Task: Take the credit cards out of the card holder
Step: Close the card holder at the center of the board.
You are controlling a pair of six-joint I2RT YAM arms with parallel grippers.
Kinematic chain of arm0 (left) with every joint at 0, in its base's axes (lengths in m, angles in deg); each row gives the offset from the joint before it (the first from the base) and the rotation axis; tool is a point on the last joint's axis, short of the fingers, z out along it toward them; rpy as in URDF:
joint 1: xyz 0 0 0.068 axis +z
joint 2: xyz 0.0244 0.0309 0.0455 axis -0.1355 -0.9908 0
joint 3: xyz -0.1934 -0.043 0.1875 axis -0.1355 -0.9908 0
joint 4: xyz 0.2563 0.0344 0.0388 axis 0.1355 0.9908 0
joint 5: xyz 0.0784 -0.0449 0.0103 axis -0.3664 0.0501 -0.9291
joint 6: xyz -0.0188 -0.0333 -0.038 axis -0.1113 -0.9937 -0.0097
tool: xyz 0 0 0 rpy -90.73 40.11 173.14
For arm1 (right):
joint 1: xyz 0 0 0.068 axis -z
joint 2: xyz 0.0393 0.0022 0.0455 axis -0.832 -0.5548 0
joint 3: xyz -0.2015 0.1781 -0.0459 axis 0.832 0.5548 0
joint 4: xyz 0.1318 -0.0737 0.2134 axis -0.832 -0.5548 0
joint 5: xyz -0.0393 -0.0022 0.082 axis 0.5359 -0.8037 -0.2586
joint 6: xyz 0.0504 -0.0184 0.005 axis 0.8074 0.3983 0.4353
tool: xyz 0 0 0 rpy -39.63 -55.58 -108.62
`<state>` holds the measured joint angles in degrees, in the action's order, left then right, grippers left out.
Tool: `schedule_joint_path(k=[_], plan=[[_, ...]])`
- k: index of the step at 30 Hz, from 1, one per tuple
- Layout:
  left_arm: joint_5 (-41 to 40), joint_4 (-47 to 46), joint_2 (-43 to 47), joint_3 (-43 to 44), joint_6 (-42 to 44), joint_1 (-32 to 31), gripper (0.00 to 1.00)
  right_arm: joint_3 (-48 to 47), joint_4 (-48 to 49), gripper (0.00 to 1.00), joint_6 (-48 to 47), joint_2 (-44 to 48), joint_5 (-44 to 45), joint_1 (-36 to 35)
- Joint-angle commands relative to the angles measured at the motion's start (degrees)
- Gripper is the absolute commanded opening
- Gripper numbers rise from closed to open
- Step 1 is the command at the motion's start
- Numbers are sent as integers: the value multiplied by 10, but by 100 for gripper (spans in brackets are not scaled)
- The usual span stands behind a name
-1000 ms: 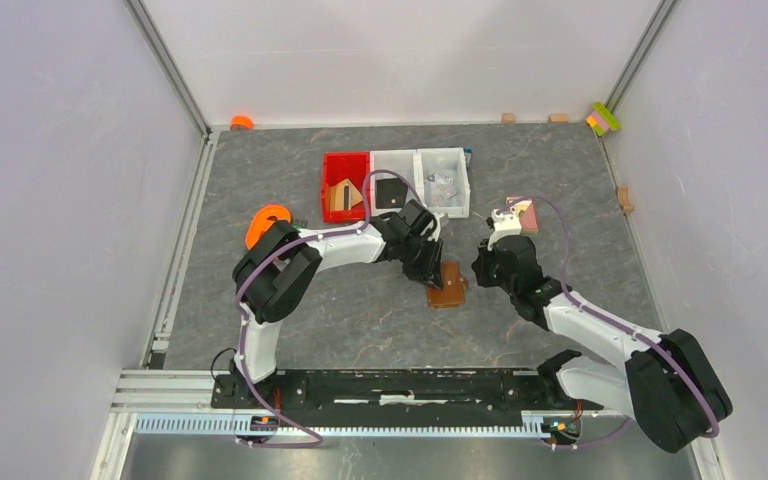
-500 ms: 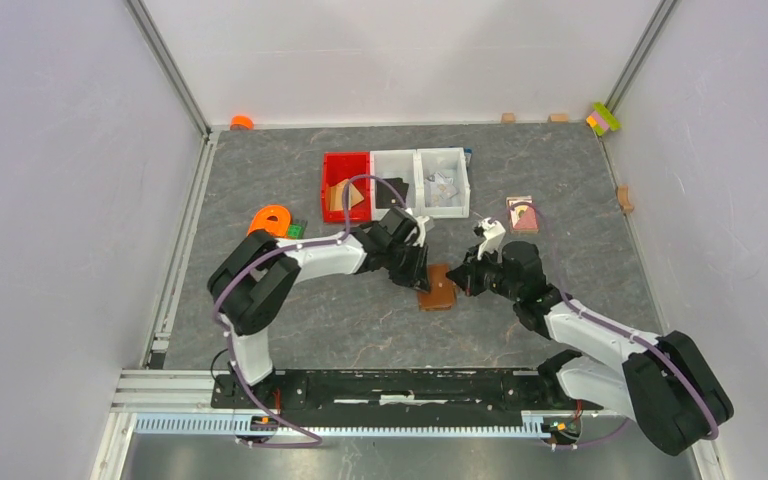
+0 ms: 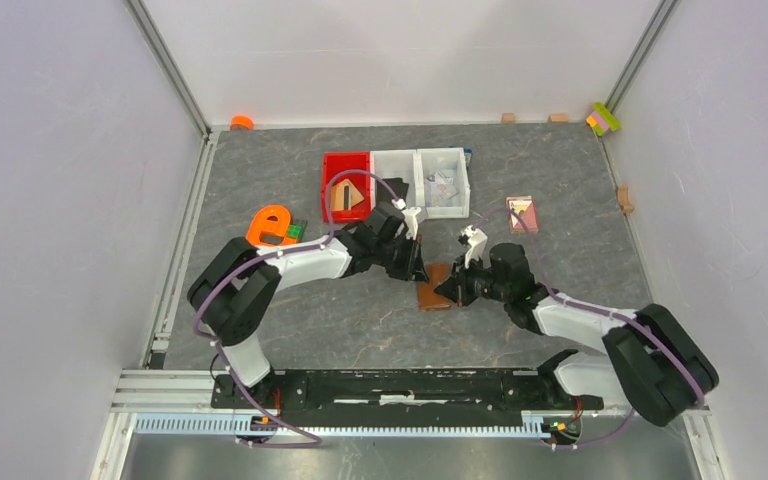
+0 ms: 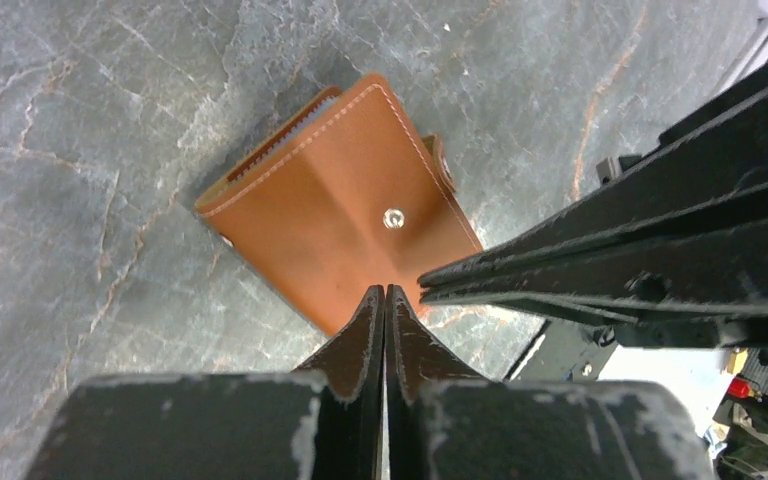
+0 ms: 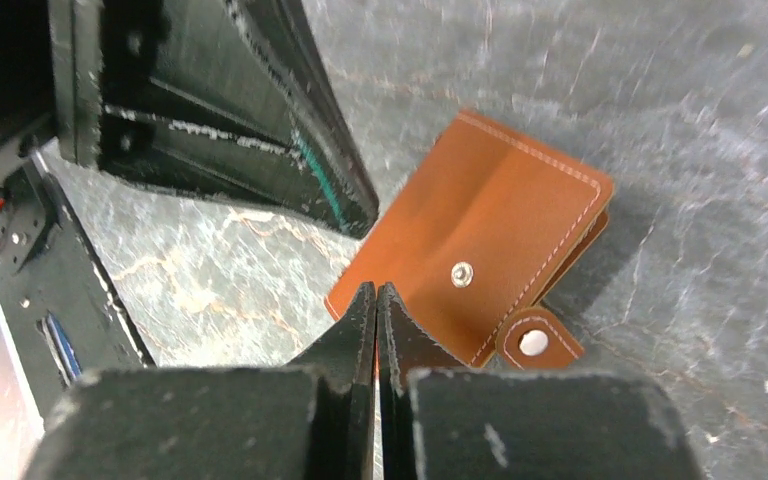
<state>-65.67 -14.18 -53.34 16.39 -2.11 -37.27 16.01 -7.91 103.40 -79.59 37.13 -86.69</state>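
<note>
The card holder [image 3: 436,288] is a brown leather wallet lying folded on the grey table, its snap tab [image 5: 535,342] undone and sticking out at one edge. No credit cards show; only a pale lining edge peeks out at its side [image 4: 260,165]. My left gripper [image 3: 418,272] is shut, tips meeting over the wallet's near corner [image 4: 385,292], nothing visible between them. My right gripper [image 3: 447,290] is shut too, its tips [image 5: 376,290] at the opposite corner. Each wrist view shows the other arm's black fingers [image 4: 610,250] [image 5: 290,150] close by.
A red bin [image 3: 345,185] and two white bins [image 3: 443,180] stand behind the wallet; a black flat piece [image 3: 392,190] lies in the middle bin. A pink-red picture card [image 3: 522,213] lies to the right, an orange object [image 3: 270,225] to the left.
The right arm came in low to the wallet, leaving the pink card; the left one, already there, rose a little. Both grippers closed. The wallet slid slightly left.
</note>
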Motion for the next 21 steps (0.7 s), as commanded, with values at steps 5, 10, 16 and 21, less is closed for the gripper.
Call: schedule_joint_path(k=[5, 10, 16, 21], plan=[[-32, 105, -139, 104, 17, 2, 2, -33, -6, 0, 4, -115, 26, -19], [-53, 117, -121, 100, 19, 3, 2, -36, -15, 0, -3, -92, 36, -19], [-111, 61, 20, 22, 28, 3, 4, -17, -21, 5, -29, 43, 94, -19], [-245, 48, 175, -51, 50, 3, 16, 9, -36, 26, -57, 171, 202, -19]])
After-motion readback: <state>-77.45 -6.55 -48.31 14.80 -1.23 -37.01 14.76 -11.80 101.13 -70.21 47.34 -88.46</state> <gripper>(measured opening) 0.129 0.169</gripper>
